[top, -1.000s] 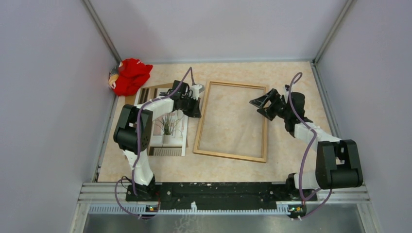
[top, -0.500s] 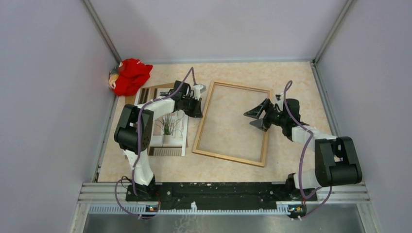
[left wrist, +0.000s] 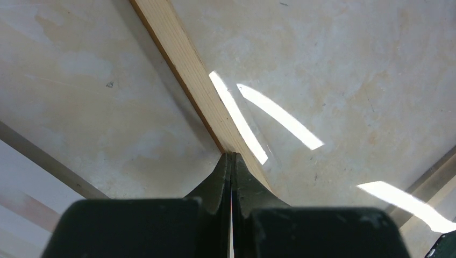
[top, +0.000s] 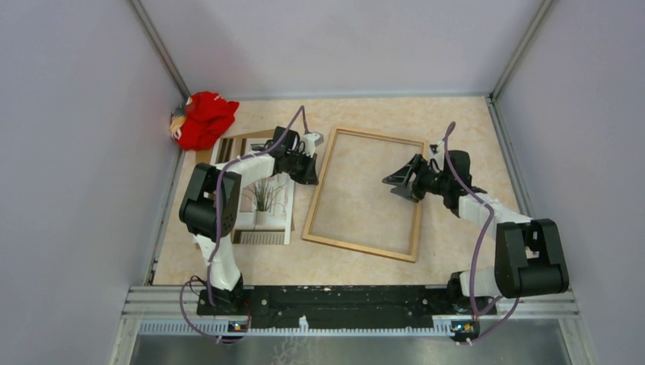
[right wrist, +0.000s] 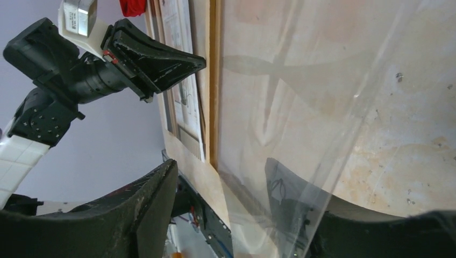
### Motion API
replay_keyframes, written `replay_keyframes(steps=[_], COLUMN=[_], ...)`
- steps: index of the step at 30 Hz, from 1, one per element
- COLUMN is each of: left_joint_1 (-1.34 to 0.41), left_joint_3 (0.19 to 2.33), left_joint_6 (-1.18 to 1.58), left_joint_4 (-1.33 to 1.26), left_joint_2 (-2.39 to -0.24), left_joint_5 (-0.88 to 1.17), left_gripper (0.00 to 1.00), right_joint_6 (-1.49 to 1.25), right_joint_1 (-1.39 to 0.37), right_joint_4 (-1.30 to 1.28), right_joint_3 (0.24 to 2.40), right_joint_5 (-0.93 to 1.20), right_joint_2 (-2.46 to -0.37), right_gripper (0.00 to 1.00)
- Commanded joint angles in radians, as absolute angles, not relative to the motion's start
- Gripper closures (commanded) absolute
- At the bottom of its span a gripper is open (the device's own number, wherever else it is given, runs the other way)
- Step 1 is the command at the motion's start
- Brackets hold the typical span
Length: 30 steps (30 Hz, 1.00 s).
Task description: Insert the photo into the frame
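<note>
The wooden frame (top: pixel 359 249) lies slightly askew at the table's middle; one of its rails shows in the left wrist view (left wrist: pixel 188 70) and in the right wrist view (right wrist: pixel 214 80). The photo (top: pixel 262 199) lies face up to its left. My left gripper (top: pixel 306 164) is shut, its tips (left wrist: pixel 231 156) against the frame's left rail. My right gripper (top: pixel 398 185) is open over the frame's right part. In the right wrist view a clear pane (right wrist: pixel 301 107) runs between the open fingers (right wrist: pixel 220 164), with one finger seen through it.
A brown backing board (top: pixel 245 138) lies under the photo. A red cloth (top: pixel 202 120) sits in the back left corner. Grey walls close in the table on three sides. The arm bases stand on the black rail (top: pixel 342 298) at the near edge.
My right gripper has moved left and down over the frame's right part. The frame's far end has shifted a little to the right. My left gripper has hardly moved.
</note>
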<state>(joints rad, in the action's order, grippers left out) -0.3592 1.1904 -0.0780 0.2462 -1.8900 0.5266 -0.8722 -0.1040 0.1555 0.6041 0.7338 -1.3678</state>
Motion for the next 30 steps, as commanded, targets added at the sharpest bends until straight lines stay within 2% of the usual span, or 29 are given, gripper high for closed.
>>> replay_keyframes(steps=[1,6,12,16,19,25,30], left_joint_1=[-0.38,-0.379,-0.379,-0.379,-0.379,-0.379,-0.378], left_joint_3=[1.169,1.17,1.164,1.162,1.163,1.159,1.158], left_joint_6=[-0.095,-0.093,-0.097,-0.1,-0.1,-0.1,-0.101], left_joint_4=[0.299,0.3,0.3,0.301,0.299,0.297,0.298], left_joint_2=[-1.94,-1.942,-1.942,-1.942,-1.944,-1.945,-1.945], left_joint_5=[0.519,0.523,0.521,0.521,0.523,0.523,0.523], left_gripper=[1.0,1.0,1.0,1.0,1.0,1.0,1.0], right_joint_6=[-0.858,-0.851,-0.77,-0.688,-0.661,-0.651,-0.584], right_joint_1=[-0.112,-0.122,-0.126,-0.126,-0.126,-0.126,-0.126], right_joint_4=[0.239,0.247,0.118,-0.029,-0.087,-0.115,-0.22], right_joint_3=[0.64,0.657,0.701,0.75,0.775,0.78,0.818], right_joint_5=[0.776,0.773,0.758,0.71,0.685,0.659,0.575], right_joint_2=[-1.295,-1.266,-1.262,-1.229,-1.208,-1.195,-1.194], right_gripper=[0.42,0.44,0.33,0.31,0.32,0.41,0.41])
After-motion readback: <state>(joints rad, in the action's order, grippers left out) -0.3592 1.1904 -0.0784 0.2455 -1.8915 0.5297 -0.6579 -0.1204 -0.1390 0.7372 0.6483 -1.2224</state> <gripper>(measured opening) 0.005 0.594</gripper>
